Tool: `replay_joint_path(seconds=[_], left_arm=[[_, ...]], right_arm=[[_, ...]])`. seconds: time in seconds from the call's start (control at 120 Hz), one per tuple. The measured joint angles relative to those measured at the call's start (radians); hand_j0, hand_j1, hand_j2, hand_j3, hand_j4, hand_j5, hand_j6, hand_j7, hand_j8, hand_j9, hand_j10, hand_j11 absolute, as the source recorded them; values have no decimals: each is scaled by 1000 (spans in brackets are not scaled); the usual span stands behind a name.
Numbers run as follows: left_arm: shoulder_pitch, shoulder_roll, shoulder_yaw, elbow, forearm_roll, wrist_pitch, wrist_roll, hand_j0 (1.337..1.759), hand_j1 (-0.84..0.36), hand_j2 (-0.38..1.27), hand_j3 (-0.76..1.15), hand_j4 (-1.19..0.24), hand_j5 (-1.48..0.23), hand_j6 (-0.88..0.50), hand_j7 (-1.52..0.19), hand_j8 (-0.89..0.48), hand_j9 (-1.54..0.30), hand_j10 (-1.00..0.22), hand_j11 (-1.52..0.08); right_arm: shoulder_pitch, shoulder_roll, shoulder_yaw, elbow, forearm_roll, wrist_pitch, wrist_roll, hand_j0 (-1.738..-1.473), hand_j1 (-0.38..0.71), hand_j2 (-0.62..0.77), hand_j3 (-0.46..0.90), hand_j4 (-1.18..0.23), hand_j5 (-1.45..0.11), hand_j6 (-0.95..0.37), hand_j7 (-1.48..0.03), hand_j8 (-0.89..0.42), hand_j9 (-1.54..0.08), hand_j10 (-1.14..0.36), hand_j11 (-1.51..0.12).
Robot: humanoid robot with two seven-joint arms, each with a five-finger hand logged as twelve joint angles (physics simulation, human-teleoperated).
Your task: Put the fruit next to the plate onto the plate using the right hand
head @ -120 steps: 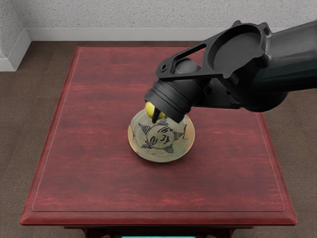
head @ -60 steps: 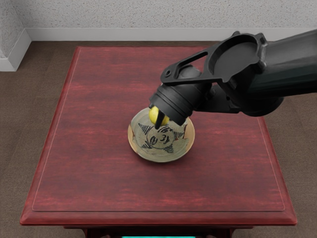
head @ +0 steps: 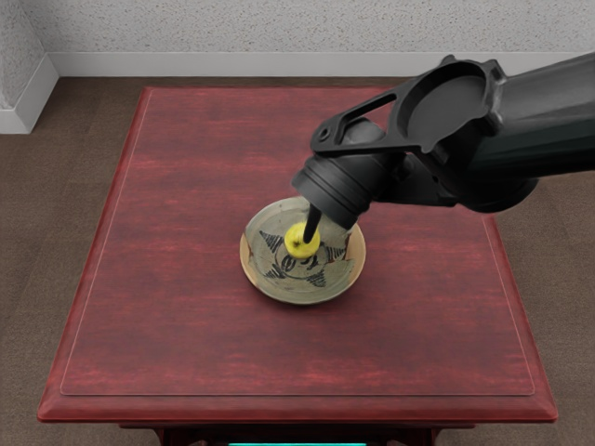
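Where the yellow fruit [head: 299, 243] sits, near the middle of the patterned plate [head: 270, 283], one dark finger of the right hand [head: 311, 223] meets its top. The wrist hides the other fingers; gripping or released, cannot tell. The plate rests on the red wooden table [head: 186, 325].

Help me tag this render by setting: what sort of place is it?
Likely a plain indoor room in simulation: a dark red wooden table stands on brown floor, with a white baseboard and speckled grey wall behind. The table bears a patterned plate.
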Motion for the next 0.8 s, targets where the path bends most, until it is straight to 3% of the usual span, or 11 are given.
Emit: replay_joint_path(seconds=[0.192,0.45,0.6,0.8], left_arm=[[-1,0,0,0,0,0,0,1658,69,47,0,-234,-304,-234,-304,-234,-304,-234,-304],[-1,0,0,0,0,0,0,1658,69,47,0,-234,-304,-234,-304,-234,-304,-234,-304],[0,0,0,0,0,0,0,1658,69,47,0,-234,-304,-234,-304,-234,-304,-234,-304],[-1,0,0,0,0,0,0,1658,69,47,0,-234,-304,-234,-304,-234,-304,-234,-304]], right_arm=[[11,0,-30,-56,-2,0,0,-1658,-217,-7,0,-117,-156,-102,-153,-100,-154,-131,-155],[32,0,-57,-116,-20,0,0,-1658,-272,-8,0,-66,-87,-63,-86,-62,-86,-70,-86],[35,-3,27,-142,-25,0,0,-1658,-283,-8,0,-57,-74,-56,-73,-55,-73,-59,-73],[10,-130,207,-161,-25,0,0,-1658,-289,-9,0,-52,-66,-52,-66,-51,-66,-52,-66]])
